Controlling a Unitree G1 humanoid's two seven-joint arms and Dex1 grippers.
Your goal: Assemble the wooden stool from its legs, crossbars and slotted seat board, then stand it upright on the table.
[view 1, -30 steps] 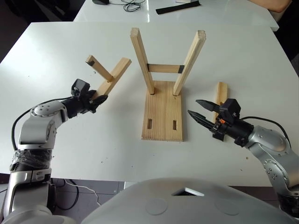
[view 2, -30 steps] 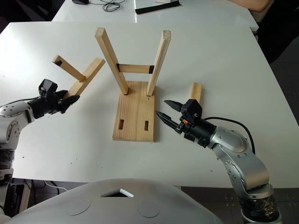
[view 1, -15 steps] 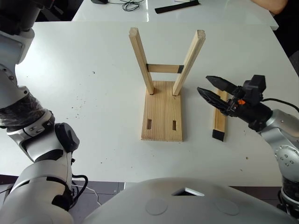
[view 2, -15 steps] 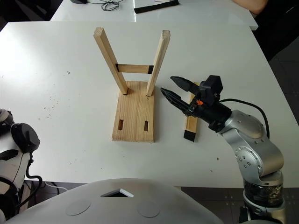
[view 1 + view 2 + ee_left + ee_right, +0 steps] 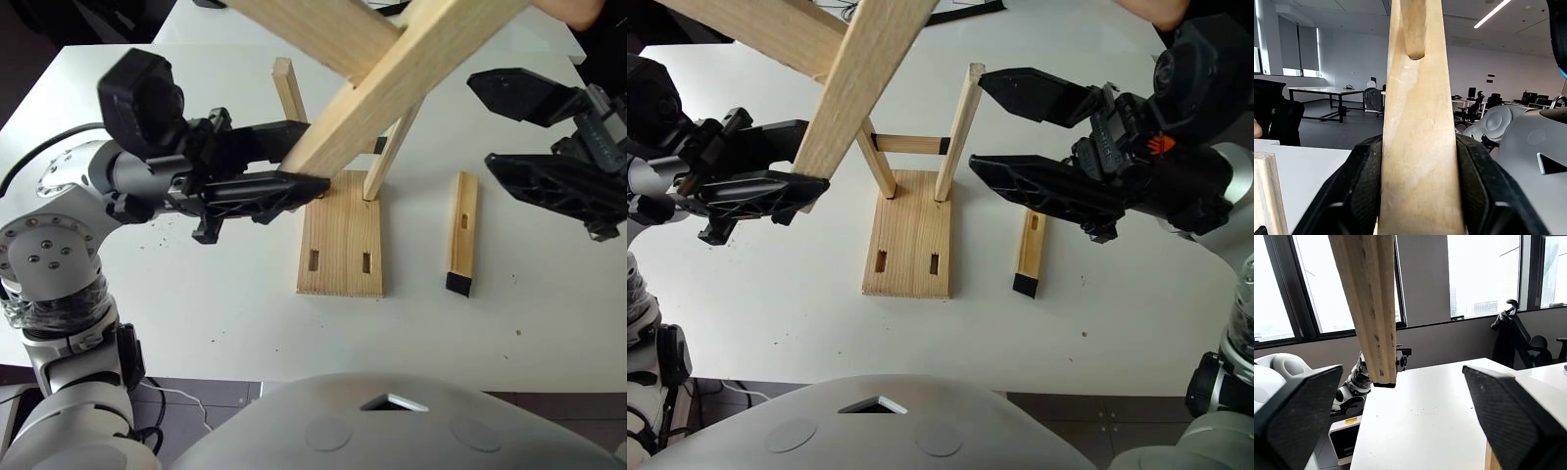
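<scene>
Table: white tabletop [image 5: 196, 323] with the stool parts on it.
Left gripper: the left gripper [image 5: 306, 157] is raised at 10 o'clock of the seat board [image 5: 340, 245]. It is clamped on the lower end of a leg with crossbar [image 5: 411, 59], which it holds tilted above the table.
Right gripper: the right gripper [image 5: 977, 117] is raised at 2 o'clock of the board, fingers spread wide with nothing between them.
Board: lies flat mid-table, with 2 unfilled slots [image 5: 313, 259] at its 6 o'clock end.
Loose leg: a loose leg [image 5: 460, 235] lies flat at 3 o'clock, apart from the board.
Far end: 2 upright legs [image 5: 955, 132] stand at the board's 12 o'clock end, joined by 1 short rail [image 5: 909, 144].
</scene>
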